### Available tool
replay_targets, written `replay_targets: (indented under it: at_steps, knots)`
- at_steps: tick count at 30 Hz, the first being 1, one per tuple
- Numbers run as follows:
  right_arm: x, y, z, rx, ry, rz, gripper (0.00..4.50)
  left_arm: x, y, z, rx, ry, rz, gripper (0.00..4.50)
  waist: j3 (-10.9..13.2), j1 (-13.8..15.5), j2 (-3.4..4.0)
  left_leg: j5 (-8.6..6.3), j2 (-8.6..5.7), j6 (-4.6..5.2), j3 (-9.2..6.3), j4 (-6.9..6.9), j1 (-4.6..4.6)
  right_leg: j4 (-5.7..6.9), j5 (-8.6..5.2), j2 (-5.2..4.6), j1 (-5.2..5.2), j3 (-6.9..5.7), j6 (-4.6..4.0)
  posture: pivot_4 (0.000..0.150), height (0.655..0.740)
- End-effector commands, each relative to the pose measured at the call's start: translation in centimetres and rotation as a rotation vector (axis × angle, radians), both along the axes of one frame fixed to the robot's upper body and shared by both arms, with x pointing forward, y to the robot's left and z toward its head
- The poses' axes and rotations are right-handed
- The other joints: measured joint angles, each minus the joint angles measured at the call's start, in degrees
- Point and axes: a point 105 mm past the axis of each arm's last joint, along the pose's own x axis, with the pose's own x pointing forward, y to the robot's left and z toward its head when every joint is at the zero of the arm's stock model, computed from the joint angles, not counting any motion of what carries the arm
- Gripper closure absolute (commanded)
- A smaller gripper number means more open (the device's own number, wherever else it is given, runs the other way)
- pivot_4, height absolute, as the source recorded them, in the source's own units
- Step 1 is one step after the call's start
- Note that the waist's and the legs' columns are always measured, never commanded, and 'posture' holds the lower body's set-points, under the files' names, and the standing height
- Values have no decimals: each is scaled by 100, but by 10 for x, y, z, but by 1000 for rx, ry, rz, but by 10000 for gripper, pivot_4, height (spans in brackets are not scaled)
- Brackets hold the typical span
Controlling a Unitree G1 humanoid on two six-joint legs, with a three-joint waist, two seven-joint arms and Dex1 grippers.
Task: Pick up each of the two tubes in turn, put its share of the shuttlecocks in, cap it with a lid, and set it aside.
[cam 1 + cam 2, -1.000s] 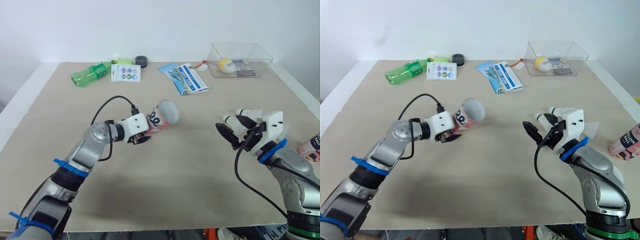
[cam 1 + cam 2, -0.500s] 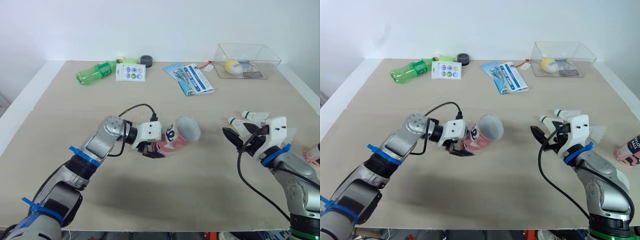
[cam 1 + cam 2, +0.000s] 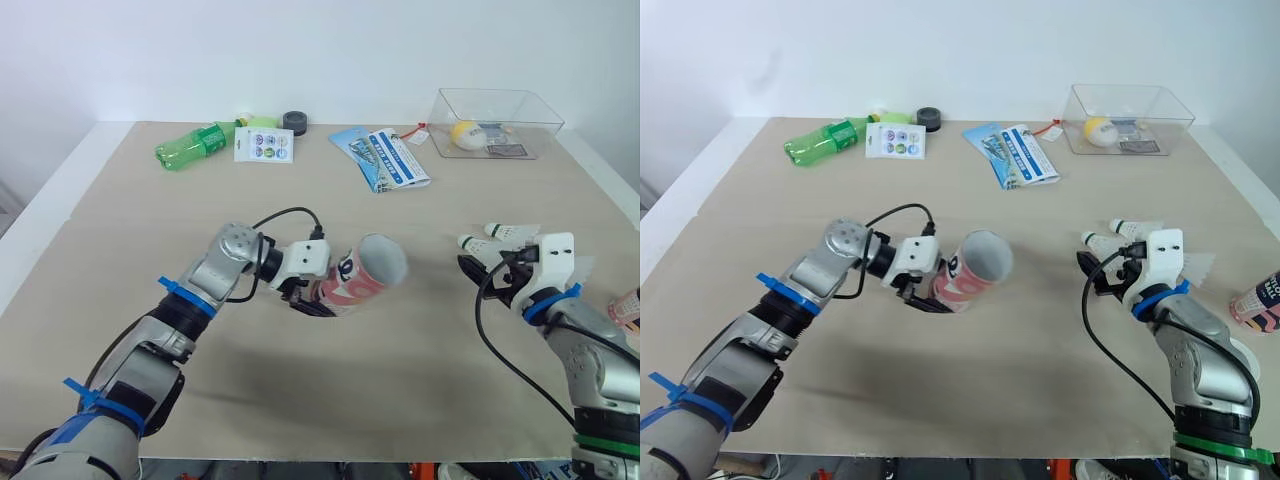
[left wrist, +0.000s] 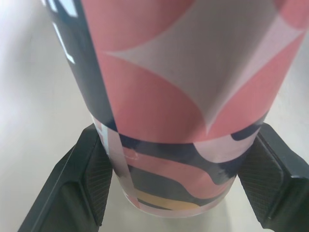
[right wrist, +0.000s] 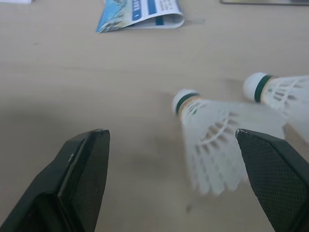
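My left gripper (image 3: 312, 296) is shut on a pink, white and navy tube (image 3: 366, 276), held tilted just above the table's middle with its open mouth toward the right. In the left wrist view the tube (image 4: 183, 87) sits between both pads (image 4: 99, 181). Three white shuttlecocks (image 3: 482, 243) (image 3: 512, 231) lie on the table at the right. My right gripper (image 5: 171, 137) is open, low over the table, pointing at one shuttlecock (image 5: 210, 140); another shuttlecock (image 5: 282, 92) lies beyond it. A second pink tube (image 3: 1262, 294) lies at the table's right edge.
Along the far edge lie a green bottle (image 3: 190, 146), a sticker card (image 3: 265, 146), a black round cap (image 3: 294, 122), a blue leaflet (image 3: 386, 158) and a clear box (image 3: 497, 125) holding a yellow ball. Bare table lies between the two grippers.
The left gripper has carried the tube rightward and lower, toward the table's middle. The right gripper has edged closer to the shuttlecocks. The camera has also shifted.
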Motion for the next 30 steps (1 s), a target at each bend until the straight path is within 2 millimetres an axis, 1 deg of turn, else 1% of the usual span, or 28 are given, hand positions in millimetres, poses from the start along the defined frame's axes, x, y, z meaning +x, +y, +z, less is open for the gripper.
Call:
replay_targets:
  at_steps: [1,7,12,14,15,20,22,23,27,30]
  knots:
    - [8,-6,12,-26,-40,-11,0,0,-3,12,-7,-45,-22,11944,0,-1,0,0,1,0,-1,-2,0,0,-1,2,0,-1,-2,1500,7400]
    - [16,-9,10,-29,-27,-13,0,1,-4,15,-18,-53,-10,11944,0,-8,3,0,2,1,-2,-5,2,1,-2,4,-1,-1,-3,1500,7400]
    - [20,-6,9,-31,-14,8,0,2,-4,16,-18,-49,-4,11944,0,-8,3,0,1,1,-2,-4,2,1,-1,3,0,-1,-2,1500,7400]
    - [22,-5,9,-32,-15,8,5430,3,-5,16,-18,-55,-2,12216,0,-8,3,0,2,1,-2,-4,2,1,-1,3,0,-1,-3,1500,7400]
    - [23,-4,9,-31,-15,10,8824,4,-5,16,-18,-57,-1,12216,0,-8,3,0,2,1,-2,-4,2,1,-1,3,-1,0,-2,1500,7400]
    - [25,-4,11,-42,-29,15,32163,7,-6,18,-21,-54,10,12216,0,-8,3,0,2,1,-2,-4,2,1,-1,3,0,-1,-2,1500,7400]
    - [25,-3,12,-51,-34,19,42772,8,-6,20,-20,-48,11,12216,0,-8,4,0,1,1,-2,-4,2,1,-1,3,-1,-1,-2,1500,7400]
    - [25,-3,13,-54,-39,21,44451,8,-6,20,-22,-38,13,12216,0,-8,4,0,1,1,-2,-4,2,1,-1,3,-1,-1,-2,1500,7400]
    - [24,1,25,-138,-91,54,44451,10,-3,22,-14,1,25,12216,0,-11,4,0,2,1,-2,-4,2,2,-1,4,-1,-1,-2,1500,7400]
    - [20,10,47,-229,-175,123,44451,17,1,21,11,-4,52,12216,3,-12,9,0,1,1,-2,-4,2,2,-1,4,-1,-1,-2,1500,7400]
